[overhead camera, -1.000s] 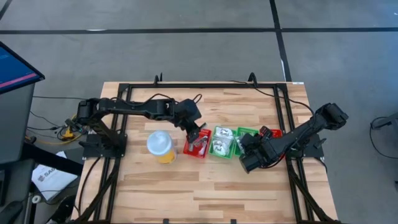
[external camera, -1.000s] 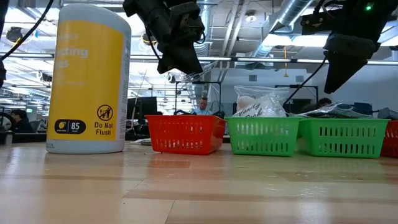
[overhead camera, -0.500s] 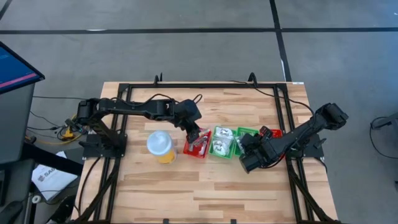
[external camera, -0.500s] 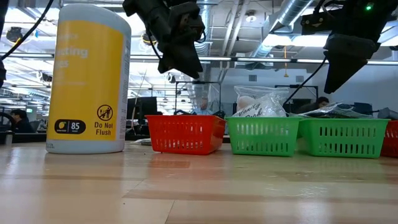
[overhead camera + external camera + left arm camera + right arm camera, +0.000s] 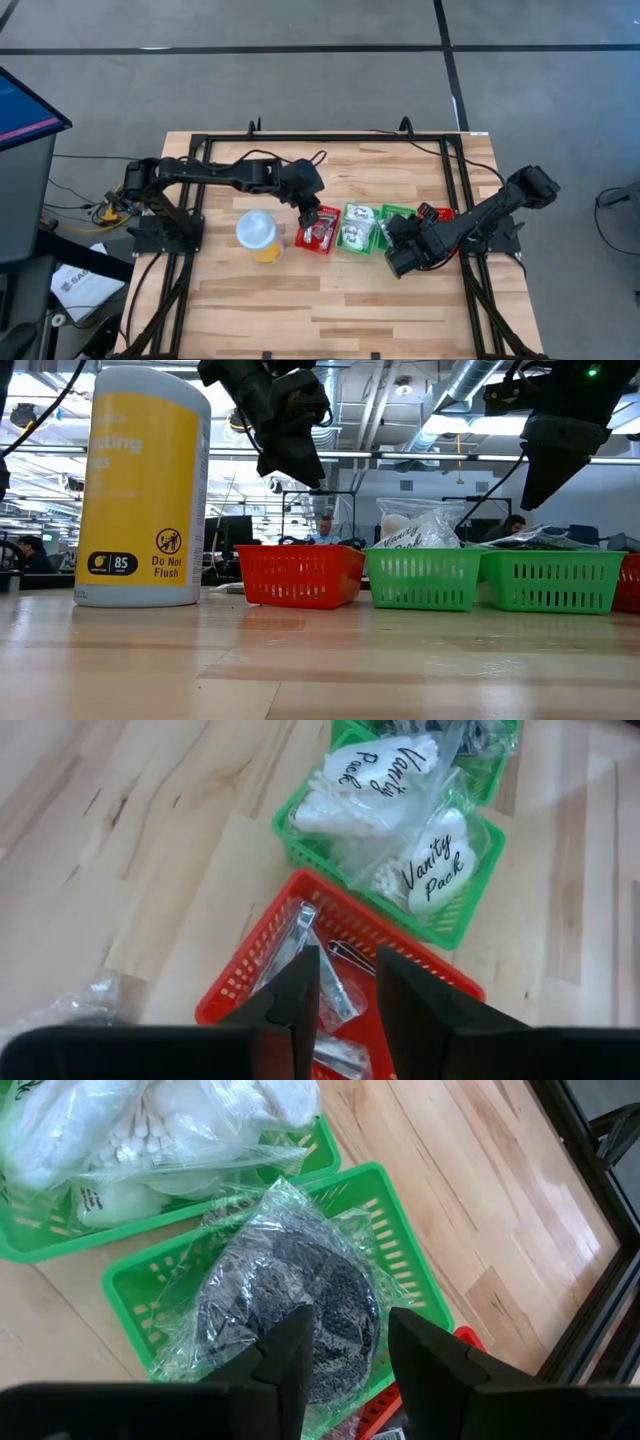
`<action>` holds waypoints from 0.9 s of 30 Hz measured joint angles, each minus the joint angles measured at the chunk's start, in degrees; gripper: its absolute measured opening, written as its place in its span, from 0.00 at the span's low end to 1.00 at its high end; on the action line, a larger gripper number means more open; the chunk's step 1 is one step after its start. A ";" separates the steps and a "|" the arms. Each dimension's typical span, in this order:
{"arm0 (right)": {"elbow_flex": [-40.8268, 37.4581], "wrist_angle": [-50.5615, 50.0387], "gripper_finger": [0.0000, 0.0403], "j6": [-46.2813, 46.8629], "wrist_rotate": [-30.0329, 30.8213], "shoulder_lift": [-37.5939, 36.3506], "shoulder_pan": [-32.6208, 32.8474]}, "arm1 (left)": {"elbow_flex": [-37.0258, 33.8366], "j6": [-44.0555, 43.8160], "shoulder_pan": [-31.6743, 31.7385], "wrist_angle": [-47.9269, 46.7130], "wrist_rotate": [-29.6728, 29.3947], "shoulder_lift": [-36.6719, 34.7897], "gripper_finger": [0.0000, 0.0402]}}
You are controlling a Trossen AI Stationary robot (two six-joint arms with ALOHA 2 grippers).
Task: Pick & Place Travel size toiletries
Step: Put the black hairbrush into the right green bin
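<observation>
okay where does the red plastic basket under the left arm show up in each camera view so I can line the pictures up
High view: the red plastic basket sits mid-table, right of the yellow canister with a white lid.
Low view: at centre, between that canister and a green basket.
Left wrist view: low in the frame, beyond the left gripper, whose fingers stand slightly apart and empty.
Right wrist view: not identifiable.
Shared landmark: the green basket of white "Vanity Pack" bags.

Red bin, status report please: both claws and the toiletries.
Left claw open, empty, above the red bin; silvery items lie inside. Right claw open over the wrapped dark disc in its green bin. Nothing in the way.
</observation>
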 joint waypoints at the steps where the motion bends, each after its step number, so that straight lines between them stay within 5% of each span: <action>1: 0.00 0.02 0.31 0.01 0.00 0.00 0.00 | 0.00 1.14 0.27 -0.01 0.00 -0.01 0.22; 9: 0.00 0.13 0.31 0.13 -0.02 0.00 0.00 | 0.07 6.45 6.77 -0.16 -4.36 -1.29 0.22; 27: 0.00 3.27 0.31 -2.57 0.03 -0.02 -0.02 | 0.02 8.98 27.60 -5.69 3.46 -1.29 0.22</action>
